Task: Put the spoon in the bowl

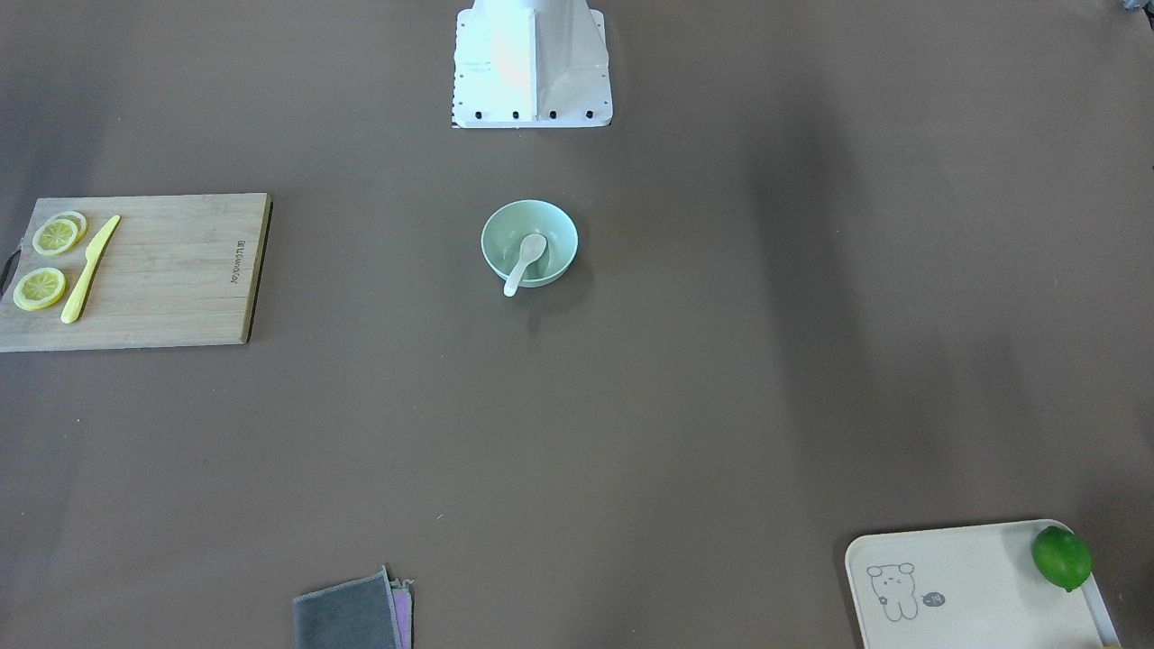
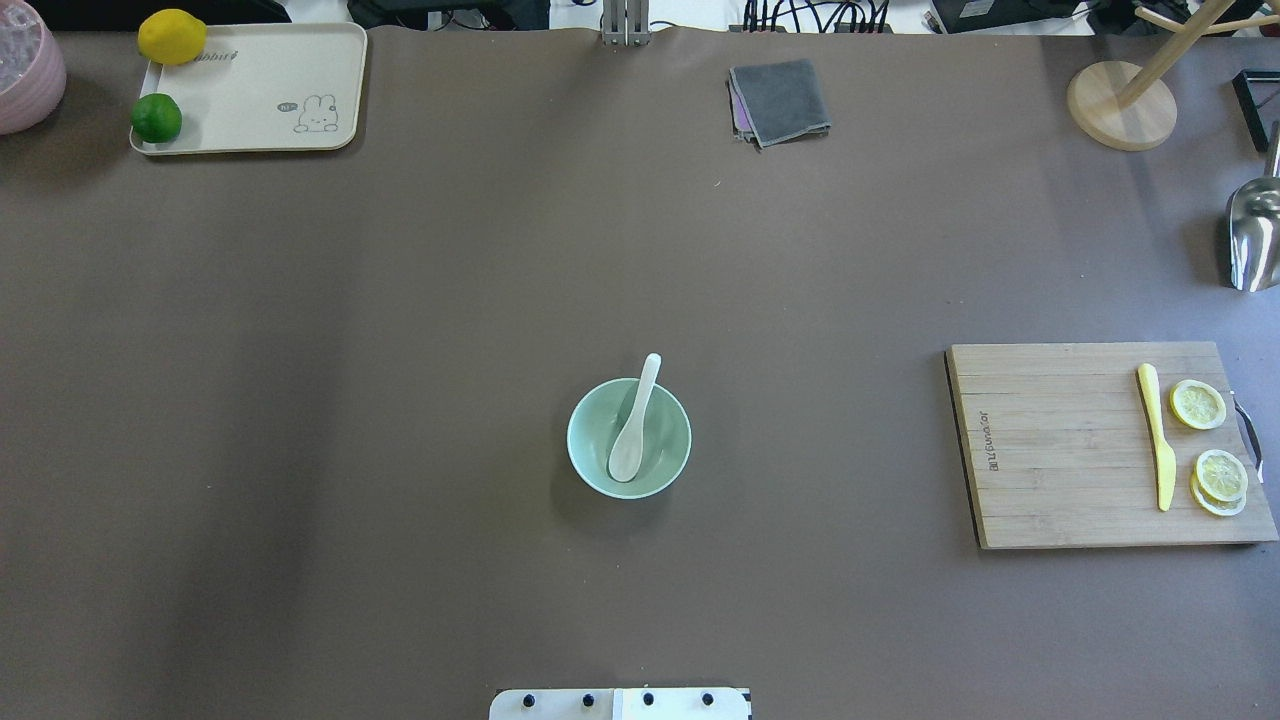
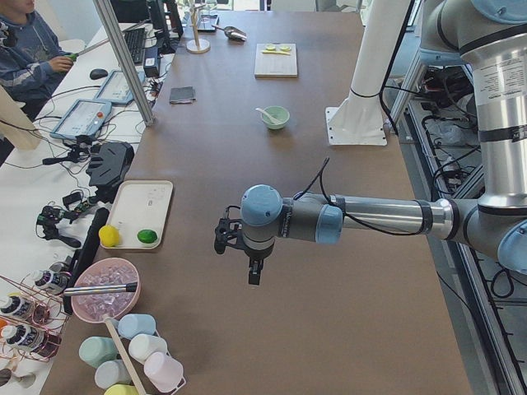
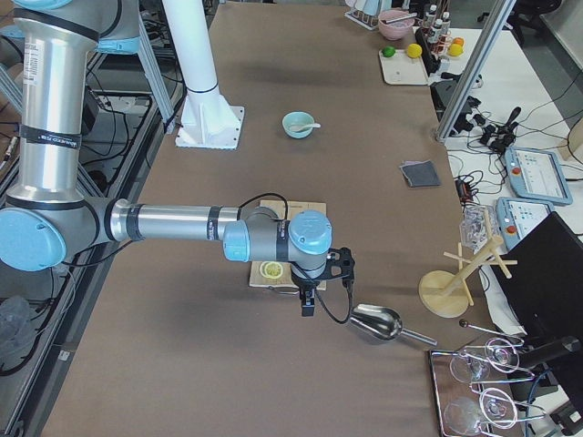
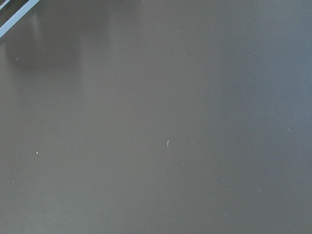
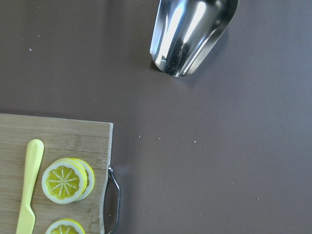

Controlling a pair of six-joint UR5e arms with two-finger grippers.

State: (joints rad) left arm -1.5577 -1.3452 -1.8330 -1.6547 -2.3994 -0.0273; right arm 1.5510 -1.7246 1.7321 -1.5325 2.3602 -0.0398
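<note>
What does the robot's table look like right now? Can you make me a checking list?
Surface: brown table, no spills seen.
Job's things: spoon lies in mint bowl, handle over rim.
Clutter: cutting board with yellow knife, lemon slices; tray with lemon, lime; grey cloth; metal scoop.
Grippers: left gripper, right gripper hang above table, far from bowl; open or shut, cannot tell.
Cables: black cable loops at left wrist.
Surroundings: operator seated at side desk.
</note>
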